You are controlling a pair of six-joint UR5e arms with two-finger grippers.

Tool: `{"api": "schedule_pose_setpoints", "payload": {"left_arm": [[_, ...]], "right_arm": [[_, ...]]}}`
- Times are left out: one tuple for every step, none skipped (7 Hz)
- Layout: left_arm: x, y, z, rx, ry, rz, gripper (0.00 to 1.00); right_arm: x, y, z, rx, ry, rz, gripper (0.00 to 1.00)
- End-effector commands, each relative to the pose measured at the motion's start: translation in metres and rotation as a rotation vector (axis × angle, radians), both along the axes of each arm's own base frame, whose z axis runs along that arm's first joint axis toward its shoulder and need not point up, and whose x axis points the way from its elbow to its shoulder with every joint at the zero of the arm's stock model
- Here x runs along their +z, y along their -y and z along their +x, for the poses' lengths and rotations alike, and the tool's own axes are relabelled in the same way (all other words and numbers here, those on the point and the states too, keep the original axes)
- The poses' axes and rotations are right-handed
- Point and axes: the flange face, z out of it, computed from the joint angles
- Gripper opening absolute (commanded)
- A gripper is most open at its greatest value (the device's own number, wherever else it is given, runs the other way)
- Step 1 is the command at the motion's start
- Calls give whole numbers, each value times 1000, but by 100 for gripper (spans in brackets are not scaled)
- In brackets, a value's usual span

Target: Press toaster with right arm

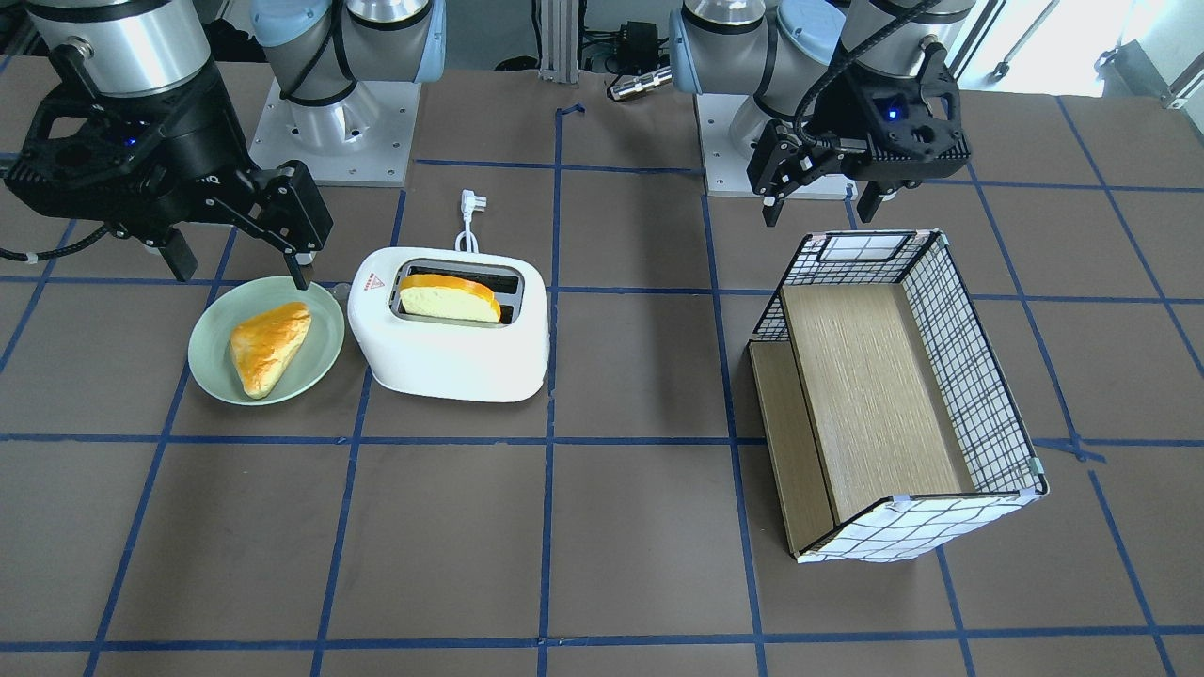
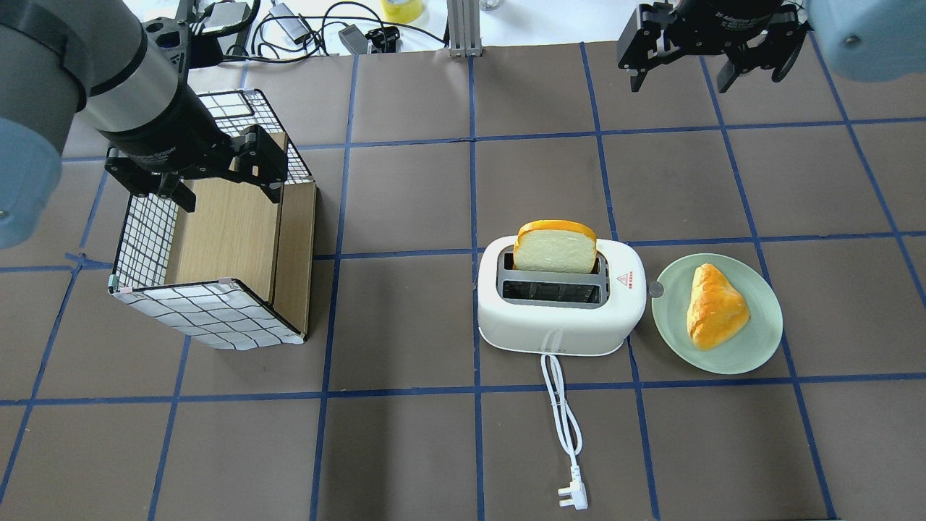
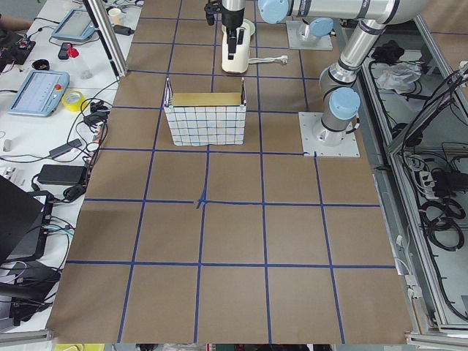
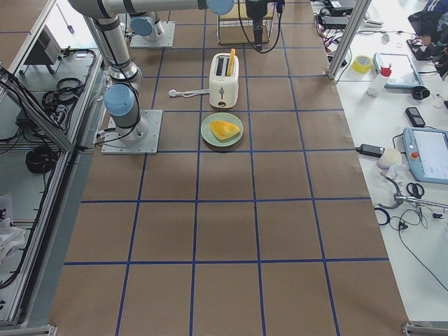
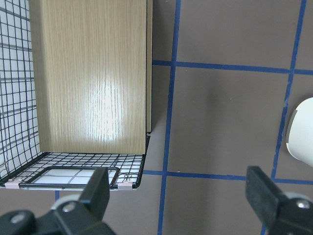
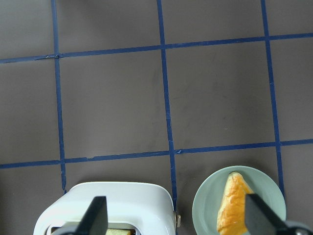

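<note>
The white toaster (image 2: 557, 325) stands mid-table with a bread slice (image 2: 555, 250) upright in its far slot. It also shows in the front view (image 1: 451, 357) and at the bottom of the right wrist view (image 6: 107, 200). A small grey lever knob (image 2: 656, 289) sticks out of its end toward the plate. My right gripper (image 2: 680, 72) is open and empty, held high above the table near the toaster and plate, touching nothing; it shows in the front view (image 1: 240, 268) and its wrist view (image 6: 177, 218). My left gripper (image 2: 228, 195) is open and empty over the basket.
A green plate (image 2: 752, 354) with a triangular pastry (image 2: 716, 307) sits right beside the toaster's lever end. The toaster's white cord and plug (image 2: 571, 496) trail toward the robot. A checked wire basket (image 2: 217, 318) with a wood panel lies on the robot's left side.
</note>
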Motion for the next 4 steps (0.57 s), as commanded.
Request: {"api": "schedule_pose_setpoints", "payload": {"left_arm": [[0, 0, 0, 0, 0, 0, 100], [0, 0, 0, 0, 0, 0, 100], [0, 0, 0, 0, 0, 0, 100], [0, 0, 0, 0, 0, 0, 100]], "right_arm": [[3, -4, -1, -1, -5, 0, 100], [3, -4, 0, 2, 0, 5, 100], [2, -4, 0, 2, 2, 9, 100], [2, -4, 0, 2, 3, 9, 100]]}}
